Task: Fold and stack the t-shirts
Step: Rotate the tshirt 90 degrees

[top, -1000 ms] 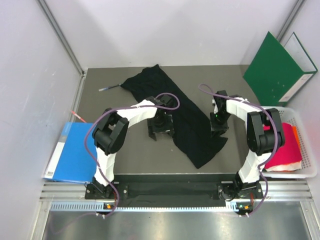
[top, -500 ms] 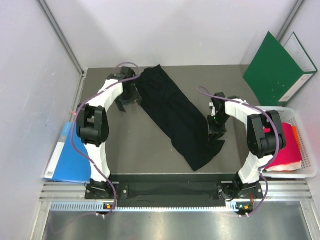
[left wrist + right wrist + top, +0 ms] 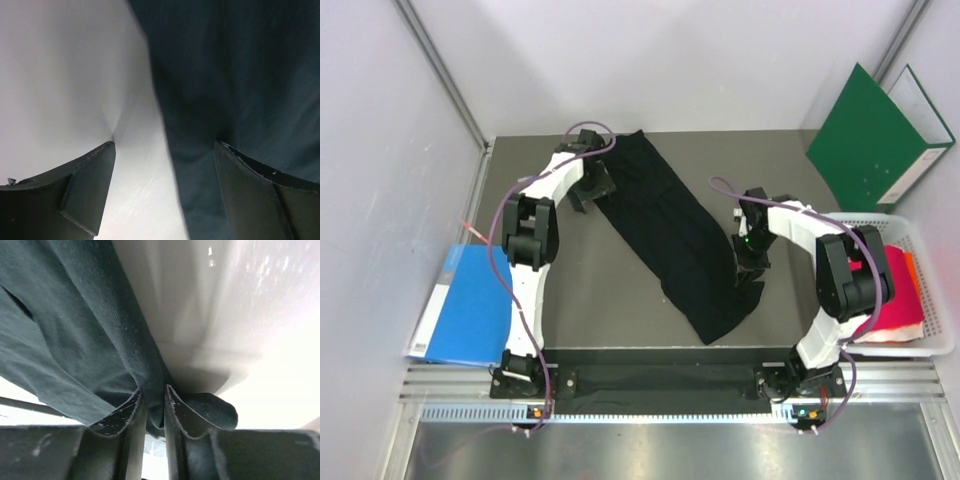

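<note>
A black t-shirt (image 3: 670,235) lies rumpled in a long diagonal; right gripper (image 3: 153,391) pinches a fold, left gripper (image 3: 165,147) spread wide.

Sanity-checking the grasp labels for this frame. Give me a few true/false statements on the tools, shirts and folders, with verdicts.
1. The right tool is shut on a fold of the black shirt. True.
2. The left tool is clamped on the black shirt as well. False: its jaws stand open, one finger over bare table and the other over the cloth, straddling the shirt's edge.
3. The red shirt lies in the white basket at the right. True.
4. The green folder lies flat on top of the black shirt. False: it stands against the wall at the far right, apart from the shirt.
</note>
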`<state>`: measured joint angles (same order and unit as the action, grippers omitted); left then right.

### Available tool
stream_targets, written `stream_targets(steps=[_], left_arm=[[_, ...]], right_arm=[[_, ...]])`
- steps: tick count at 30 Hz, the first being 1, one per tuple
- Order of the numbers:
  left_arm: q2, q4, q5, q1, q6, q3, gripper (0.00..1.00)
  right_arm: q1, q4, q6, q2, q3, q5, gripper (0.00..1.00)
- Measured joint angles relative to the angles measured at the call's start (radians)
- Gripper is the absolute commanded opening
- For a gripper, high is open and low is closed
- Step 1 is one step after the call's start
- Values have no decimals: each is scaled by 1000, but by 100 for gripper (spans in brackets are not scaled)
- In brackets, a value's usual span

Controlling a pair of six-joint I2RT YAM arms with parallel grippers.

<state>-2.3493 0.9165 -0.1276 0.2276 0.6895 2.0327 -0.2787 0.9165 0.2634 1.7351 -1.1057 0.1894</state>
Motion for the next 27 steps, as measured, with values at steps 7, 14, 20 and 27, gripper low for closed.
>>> stream_targets(steps=[7,14,20,27], left_arm=[[-117,3,38,-2,24,194,97],[-213,-43,96,24,43,357,98],[-216,-82,134,47,43,358,98],[-154,-113,156,41,6,258,98]], right_arm=[[0,12,-1,-35,60,12,15],[-35,34,-5,-74,105,66,21],[-88,64,-13,-89,96,91,78],[-89,109,-38,-90,-109,-7,100]])
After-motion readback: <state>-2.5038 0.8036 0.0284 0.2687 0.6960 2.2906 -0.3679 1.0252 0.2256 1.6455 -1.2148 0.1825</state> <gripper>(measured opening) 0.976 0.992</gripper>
